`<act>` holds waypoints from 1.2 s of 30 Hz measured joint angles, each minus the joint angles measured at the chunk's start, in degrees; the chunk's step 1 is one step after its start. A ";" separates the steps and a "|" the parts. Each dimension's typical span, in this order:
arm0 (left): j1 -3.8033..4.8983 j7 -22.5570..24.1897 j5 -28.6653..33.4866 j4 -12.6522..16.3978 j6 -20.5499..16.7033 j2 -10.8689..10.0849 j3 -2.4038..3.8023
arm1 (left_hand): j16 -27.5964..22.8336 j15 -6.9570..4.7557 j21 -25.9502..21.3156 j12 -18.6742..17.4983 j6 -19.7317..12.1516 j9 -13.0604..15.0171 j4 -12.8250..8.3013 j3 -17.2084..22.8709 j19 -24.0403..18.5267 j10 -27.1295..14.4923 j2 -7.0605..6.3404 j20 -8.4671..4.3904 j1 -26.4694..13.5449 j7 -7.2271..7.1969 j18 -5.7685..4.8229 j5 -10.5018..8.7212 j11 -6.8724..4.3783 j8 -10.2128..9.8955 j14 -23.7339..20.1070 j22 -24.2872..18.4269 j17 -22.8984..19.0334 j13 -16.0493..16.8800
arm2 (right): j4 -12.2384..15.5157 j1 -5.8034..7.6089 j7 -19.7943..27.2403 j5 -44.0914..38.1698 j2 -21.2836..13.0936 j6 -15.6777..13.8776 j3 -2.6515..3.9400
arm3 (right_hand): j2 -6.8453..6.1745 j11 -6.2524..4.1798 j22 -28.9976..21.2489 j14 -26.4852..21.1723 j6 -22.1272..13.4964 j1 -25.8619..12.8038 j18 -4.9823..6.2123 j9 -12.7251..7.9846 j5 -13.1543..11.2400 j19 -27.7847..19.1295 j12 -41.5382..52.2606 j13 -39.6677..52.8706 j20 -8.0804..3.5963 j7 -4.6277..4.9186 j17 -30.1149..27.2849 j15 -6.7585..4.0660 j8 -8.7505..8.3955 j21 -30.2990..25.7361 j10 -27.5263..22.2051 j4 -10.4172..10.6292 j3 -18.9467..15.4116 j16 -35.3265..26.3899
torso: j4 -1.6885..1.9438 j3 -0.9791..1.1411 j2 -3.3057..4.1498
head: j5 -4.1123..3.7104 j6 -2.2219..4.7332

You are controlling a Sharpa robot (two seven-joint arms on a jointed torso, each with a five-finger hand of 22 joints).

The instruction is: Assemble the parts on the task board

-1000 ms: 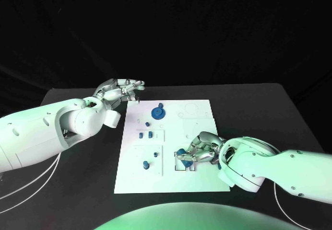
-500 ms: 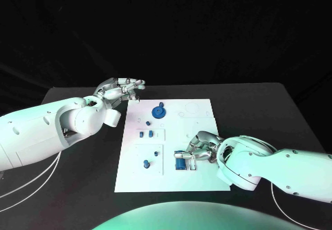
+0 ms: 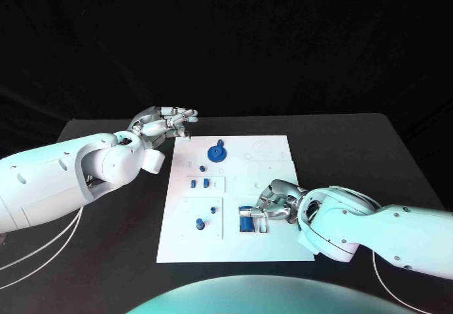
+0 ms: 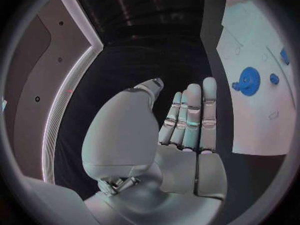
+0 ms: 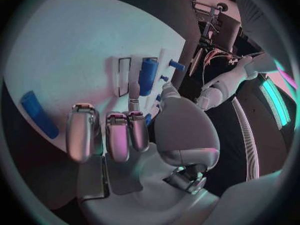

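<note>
Resting over the near right part of the task board (image 3: 269, 248), the right hand (image 3: 273, 204) had most of its fingers (image 5: 119, 135) curled in and held nothing; a fingertip reached toward a blue block (image 3: 246, 220) that stood in a rectangular recess of the board, though whether it touched the block I could not tell. In the right wrist view the same block (image 5: 147, 76) sat in its slot just beyond the fingers, with two small blue pegs (image 5: 176, 65) near it and another blue piece (image 5: 39, 115) lying well apart on the board (image 5: 69, 50).

The left hand (image 3: 165, 122) hovered off the board's far left corner, over the black table (image 3: 359, 150); its fingers (image 4: 190, 115) were straight and together, palm empty.

Farther up the white board lay a blue gear (image 3: 217, 154), seen too from the left wrist (image 4: 248, 81). Between it and the block stood a pair of small blue parts (image 3: 199, 184), and on the near left a blue peg (image 3: 200, 224) with a smaller one (image 3: 213, 210) just beside it.
</note>
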 measured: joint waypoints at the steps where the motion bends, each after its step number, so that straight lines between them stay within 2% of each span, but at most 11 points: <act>1: 0.01 -0.01 0.00 0.00 0.00 -0.01 0.00 | 0.00 0.00 0.00 0.00 0.00 0.00 0.00 0.00 0.00 0.00 0.00 0.00 0.00 0.00 0.00 0.00 0.00 0.00 0.00 0.00 0.00 0.00 | 0.17 0.00 0.11 -0.03 -0.29 -0.02 0.00 | 0.38 0.00 0.00 0.00 0.00 0.38 0.00 0.00 0.00 0.00 0.00 0.00 0.00 0.00 0.00 0.00 0.00 0.00 0.00 -0.07 -0.06 0.00 | -0.01 0.01 0.00 | 0.01 0.02; 4: 0.01 -0.02 -0.01 0.01 0.00 -0.05 0.00 | 0.00 0.00 0.00 0.00 0.00 0.00 0.00 0.00 0.00 0.00 0.00 0.00 0.00 0.00 0.00 0.00 0.00 0.00 0.00 0.00 0.00 0.00 | 1.01 0.00 0.81 -0.09 -1.74 -0.19 0.00 | 1.32 0.00 0.00 0.00 0.00 1.32 0.00 0.00 0.00 0.00 0.00 0.00 0.00 0.00 0.00 0.00 0.00 0.00 0.00 -0.07 -0.06 0.00 | -0.02 0.04 0.00 | 0.05 0.07; 8: 0.01 -0.02 -0.01 0.03 0.00 -0.16 0.00 | 0.00 0.00 0.00 0.00 0.00 0.00 0.00 0.00 0.00 0.00 0.00 0.00 0.00 0.00 0.00 0.00 0.00 0.00 0.00 0.00 0.00 0.00 | 2.24 0.30 2.42 -0.09 -4.63 -0.95 -0.01 | 2.17 0.12 -0.01 0.00 -1.78 5.56 0.00 -0.34 0.00 0.00 0.11 0.00 0.00 0.75 0.00 0.00 -1.61 0.00 0.12 -0.46 -0.46 0.00 | -0.04 0.04 -0.01 | 0.09 0.10; 10: 0.01 -0.02 -0.01 0.04 0.00 -0.21 0.00 | 0.00 0.00 0.00 0.00 0.00 -0.01 0.00 0.00 0.00 0.00 0.00 0.00 0.00 0.00 0.00 0.00 0.00 0.00 0.00 0.00 0.00 0.00 | 2.84 0.75 3.43 -0.14 -6.46 -1.51 -0.02 | 2.11 0.32 -0.01 0.00 -2.18 7.62 0.00 -0.55 0.00 0.00 0.11 -0.01 0.00 1.15 -0.01 0.00 -2.23 0.00 0.31 -0.45 -0.93 0.00 | -0.07 0.03 -0.03 | 0.05 0.12; 14: 0.00 -0.02 -0.02 0.13 -0.03 -0.35 0.00 | 0.00 0.00 0.00 0.00 0.00 0.00 0.00 0.00 0.00 -0.22 0.00 0.00 0.00 0.00 0.00 0.00 0.22 0.00 0.00 0.01 0.00 0.00 | 3.68 1.64 5.11 -1.39 -10.79 -2.71 0.02 | 1.62 0.32 -0.01 0.00 -1.91 8.60 0.00 -0.29 0.00 0.00 0.11 -0.01 0.00 0.88 -0.01 0.00 -2.32 0.00 0.32 -0.26 -1.71 0.00 | -0.10 -0.03 -0.08 | -0.40 0.20; 21: 0.00 0.02 -0.03 0.75 -0.04 -0.65 -0.05 | 0.00 0.00 0.00 0.00 0.00 -0.01 0.00 0.00 0.00 -0.22 0.00 0.00 0.00 0.00 0.00 0.00 0.22 0.00 0.00 -0.04 0.00 0.00 | 4.09 1.84 5.97 -5.99 -16.73 -3.60 -0.06 | 1.10 0.32 0.04 0.00 -1.82 9.13 0.00 -0.02 0.00 0.00 0.11 -0.01 0.00 0.79 -0.01 0.00 -2.32 0.30 0.32 -0.22 -2.28 0.00 | -0.23 -0.14 -0.09 | -1.43 0.40; 24: 0.00 0.03 -0.04 0.83 -0.04 -0.65 -0.06 | 0.00 0.00 0.00 0.00 0.00 -0.01 0.00 0.00 0.00 -0.21 0.00 0.00 0.00 0.00 0.00 0.00 0.22 0.00 0.00 -0.04 0.00 0.00 | 4.13 1.53 5.97 -7.97 -18.35 -3.70 -0.17 | 0.63 0.32 0.03 0.00 -1.96 9.60 0.00 -0.02 0.00 0.00 -0.07 -0.01 0.00 0.93 -0.01 0.00 -2.40 0.22 0.32 -0.26 -2.54 0.00 | -0.26 -0.18 -0.11 | -1.64 0.44; 27: 0.00 0.05 -0.04 0.80 -0.04 -0.63 -0.11 | 0.00 0.00 0.00 0.00 0.00 0.04 0.17 -0.17 0.00 -0.21 0.00 0.00 0.00 0.00 0.00 0.00 0.22 0.00 0.00 -0.04 0.00 0.00 | 4.20 1.02 5.95 -9.54 -19.20 -3.70 -0.21 | 0.91 0.32 0.03 0.00 -2.03 9.97 0.00 -0.02 0.00 0.00 -0.45 -0.01 0.00 1.00 -0.02 0.00 -2.55 -0.21 0.31 -0.22 -2.60 0.00 | -0.34 -0.21 -0.14 | -1.72 0.47; 30: 0.00 0.05 -0.04 0.75 -0.04 -0.52 -0.14 | 0.00 0.00 0.00 0.00 0.00 0.04 0.17 -0.17 0.00 -0.21 0.00 0.00 0.00 0.00 0.00 0.00 0.21 0.00 0.00 -0.04 0.00 0.00 | 4.12 0.12 5.80 -11.03 -19.48 -3.58 -0.32 | 0.79 0.52 0.03 0.00 -2.03 10.73 0.00 -0.02 0.00 0.00 -0.56 -0.01 0.00 1.00 -0.02 0.00 -2.98 -0.21 0.11 -0.22 -2.60 0.00 | -0.40 -0.21 -0.14 | -1.83 0.48; 36: -0.03 0.06 -0.05 0.65 -0.03 -0.46 -0.24 | 0.00 0.00 0.00 0.00 0.00 0.04 0.17 -0.17 0.00 -0.21 0.00 0.00 0.00 0.00 0.00 0.00 0.21 0.00 0.00 -0.04 0.00 0.00 | 3.75 -1.89 5.43 -13.28 -19.03 -2.95 -0.46 | 1.41 0.52 0.03 0.00 -2.03 12.46 0.00 -0.08 0.00 0.00 -0.56 -0.01 0.00 1.00 -0.02 0.00 -2.98 -0.21 0.11 -0.22 -2.60 0.00 | -0.36 -0.19 -0.10 | -2.20 0.35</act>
